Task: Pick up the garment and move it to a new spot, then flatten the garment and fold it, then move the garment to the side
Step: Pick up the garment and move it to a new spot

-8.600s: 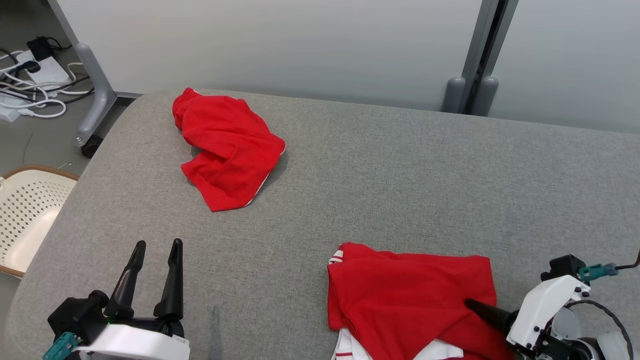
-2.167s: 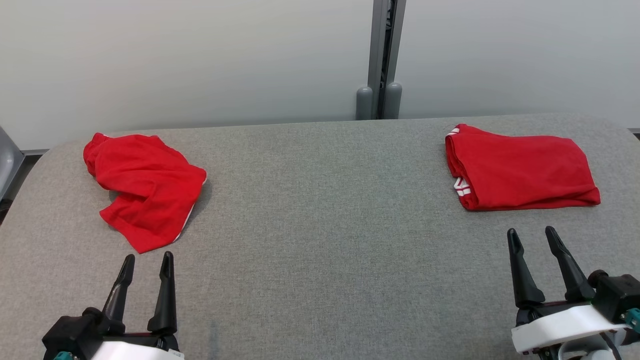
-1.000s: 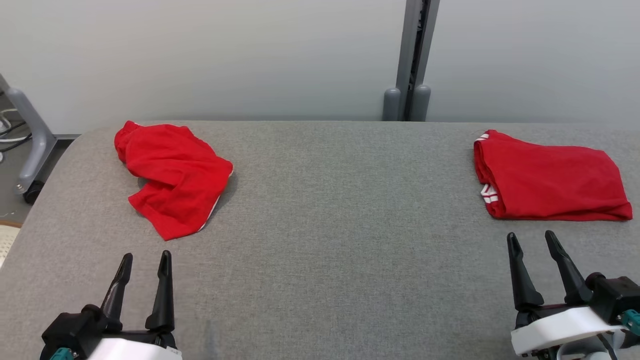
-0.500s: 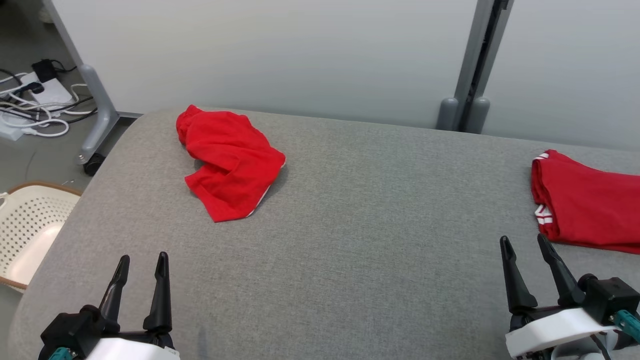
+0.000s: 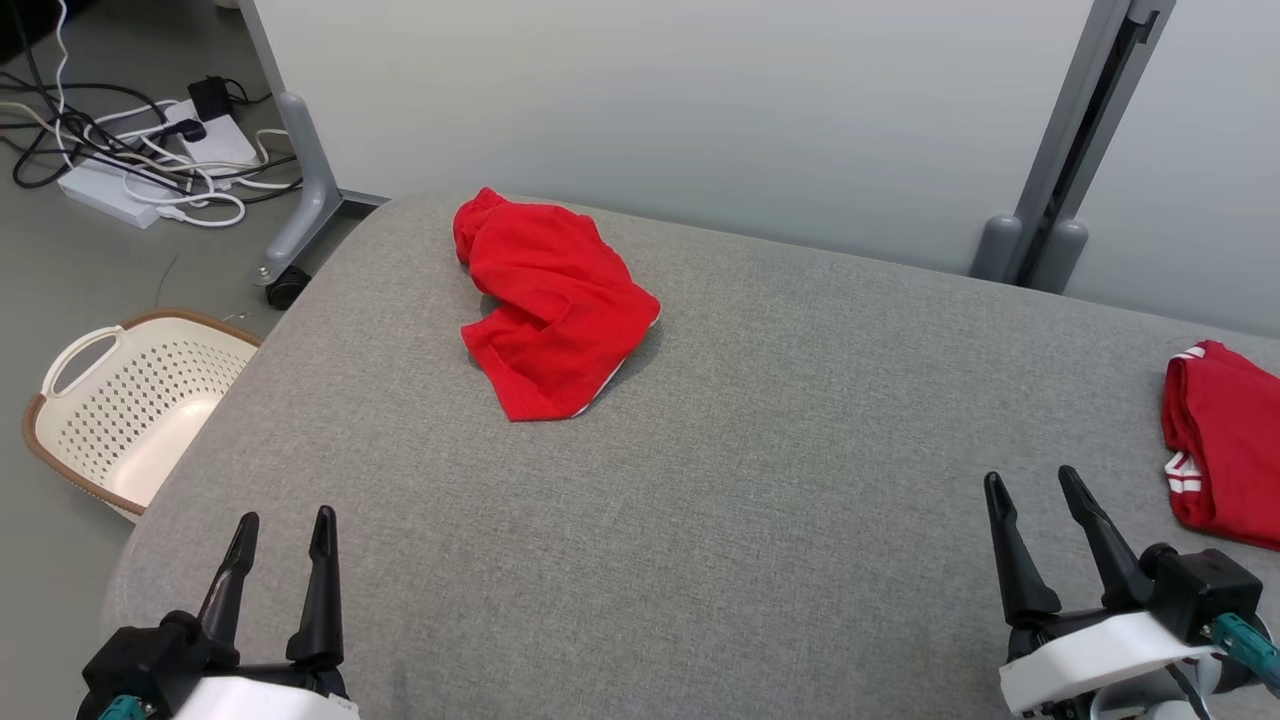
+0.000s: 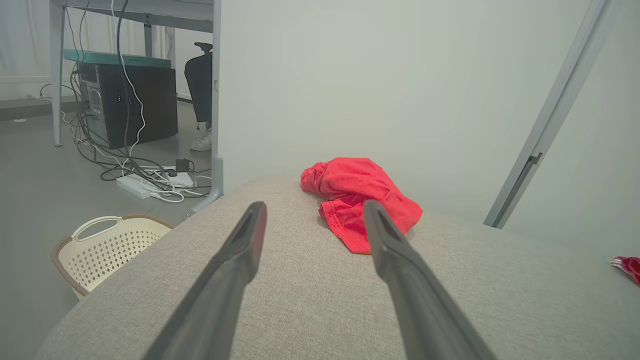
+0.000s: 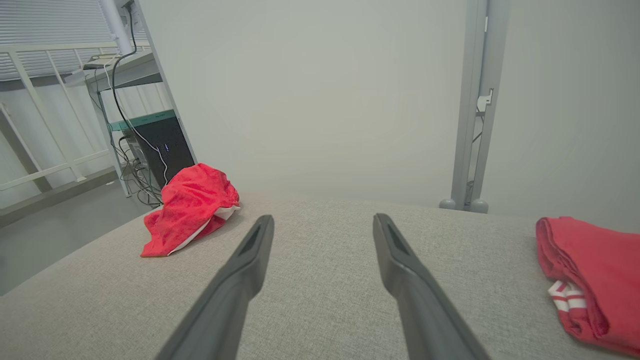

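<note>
A crumpled red garment looks soft, light and limp; best pinched at its near hem. The left gripper and right gripper have jaws apart.

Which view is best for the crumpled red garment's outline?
Head view: the crumpled garment is seen whole from above, outline clear. Left wrist view: low angle, edge behind a claw finger. Right wrist view: side-on, at left, foreshortened.

Both up front: left pincer and right pincer, long tapering black fingers on black mounts, white wrist shells below, teal connector at each side.
</note>
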Robot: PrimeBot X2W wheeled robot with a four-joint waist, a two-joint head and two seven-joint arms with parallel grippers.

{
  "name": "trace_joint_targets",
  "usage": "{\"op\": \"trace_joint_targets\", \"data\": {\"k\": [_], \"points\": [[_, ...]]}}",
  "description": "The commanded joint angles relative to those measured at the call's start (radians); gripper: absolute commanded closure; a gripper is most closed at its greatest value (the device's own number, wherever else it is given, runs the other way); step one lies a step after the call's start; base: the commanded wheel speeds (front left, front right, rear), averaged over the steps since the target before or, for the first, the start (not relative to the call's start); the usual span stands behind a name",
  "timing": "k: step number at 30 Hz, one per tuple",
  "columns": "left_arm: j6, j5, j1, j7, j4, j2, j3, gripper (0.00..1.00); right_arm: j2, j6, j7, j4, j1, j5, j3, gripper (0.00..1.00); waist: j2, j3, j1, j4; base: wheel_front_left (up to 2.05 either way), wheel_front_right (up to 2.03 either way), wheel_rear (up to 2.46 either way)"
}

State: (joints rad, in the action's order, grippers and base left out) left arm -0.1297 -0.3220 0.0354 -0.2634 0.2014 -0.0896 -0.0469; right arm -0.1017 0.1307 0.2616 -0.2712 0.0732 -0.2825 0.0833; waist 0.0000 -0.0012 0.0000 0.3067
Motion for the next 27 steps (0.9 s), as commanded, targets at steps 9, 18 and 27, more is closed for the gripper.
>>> {"op": "trace_joint_targets", "data": {"k": [9, 18, 27], "points": [[-0.002, 0.031, -0.017, -0.001, -0.028, -0.040, -0.002, 0.00, -0.012, 0.000, 0.005, 0.003, 0.014, -0.007, 0.012, 0.00, 0.0000, 0.010, 0.0000, 0.005, 0.00, 0.00, 0.00], [-0.002, 0.003, -0.170, 0.127, -0.028, -0.141, 0.055, 0.00, -0.010, 0.000, 0.005, 0.000, 0.050, -0.003, 0.036, 0.00, 0.0000, 0.056, 0.0000, -0.032, 0.00, 0.00, 0.00], [-0.002, -0.114, -0.405, 0.306, 0.056, -0.239, 0.059, 0.00, 0.010, 0.000, 0.005, 0.014, 0.101, 0.005, 0.038, 0.00, 0.0000, 0.148, 0.0000, -0.127, 0.00, 0.00, 0.00]]}}
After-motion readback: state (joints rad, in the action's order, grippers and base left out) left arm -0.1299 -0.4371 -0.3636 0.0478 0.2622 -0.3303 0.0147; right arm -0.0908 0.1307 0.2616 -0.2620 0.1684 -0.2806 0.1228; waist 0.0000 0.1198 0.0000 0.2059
